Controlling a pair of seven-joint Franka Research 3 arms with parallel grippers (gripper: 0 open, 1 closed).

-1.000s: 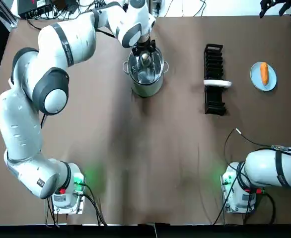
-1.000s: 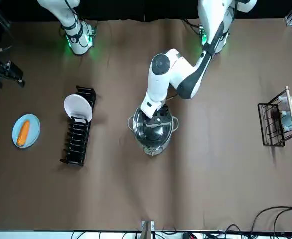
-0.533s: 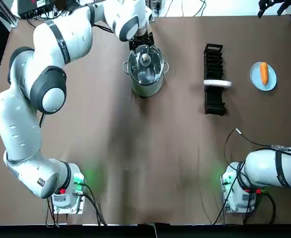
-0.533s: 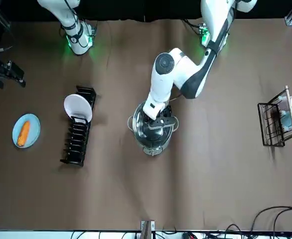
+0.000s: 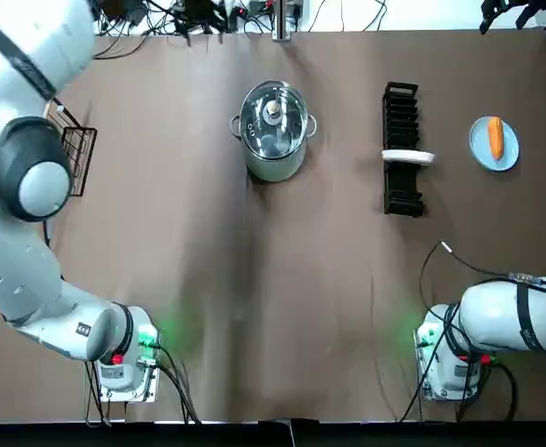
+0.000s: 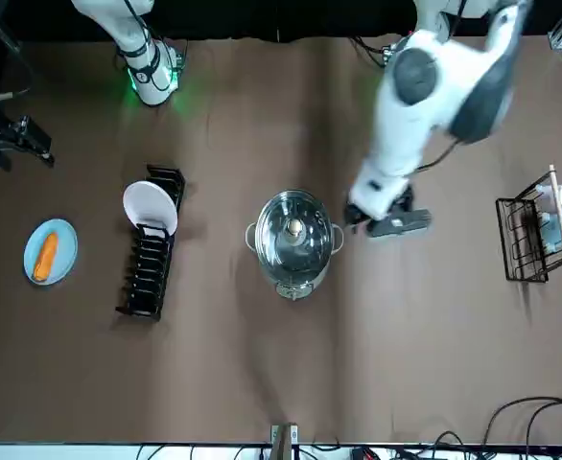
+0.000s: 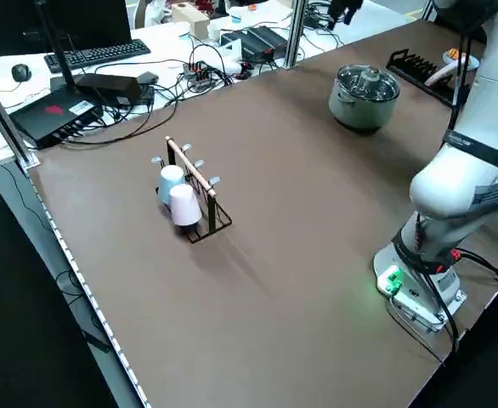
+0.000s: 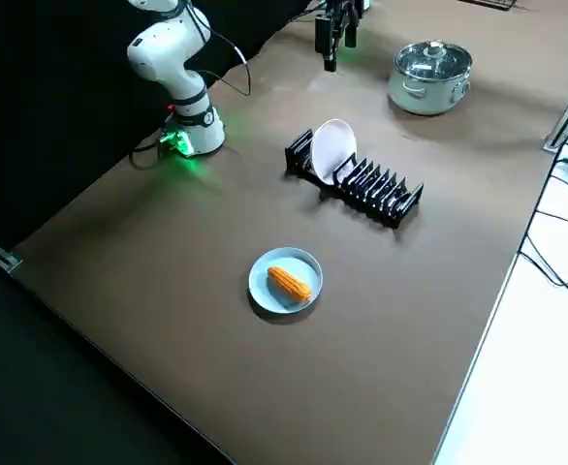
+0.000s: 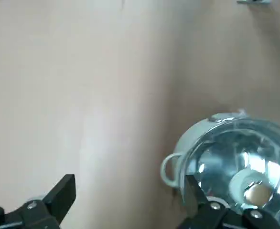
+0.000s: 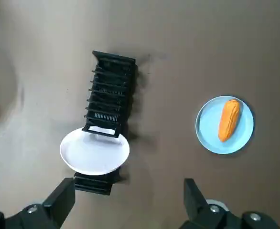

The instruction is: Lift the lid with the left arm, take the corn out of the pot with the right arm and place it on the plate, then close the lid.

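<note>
The steel pot [image 5: 273, 149] stands at the far middle of the table with its glass lid [image 5: 273, 114] resting on it. The corn [image 5: 496, 138] lies on the small blue plate [image 5: 479, 151] at the far right. My left gripper [image 6: 388, 222] hangs open and empty, raised above the table on my left side of the pot [image 6: 293, 264]. Its wrist view shows the lidded pot [image 9: 235, 162] past one finger. My right gripper [image 6: 22, 139] is open, high above the plate end of the table. Its wrist view looks down on the corn [image 10: 229, 119].
A black dish rack [image 5: 402, 149] holding one white plate [image 5: 408, 157] stands between the pot and the blue plate. A wire rack with cups [image 6: 535, 230] sits on my left side. Cables and devices lie beyond the far table edge.
My left gripper has let go of the lid knob, risen and swung away to my left of the pot. The lid stays on the pot.
</note>
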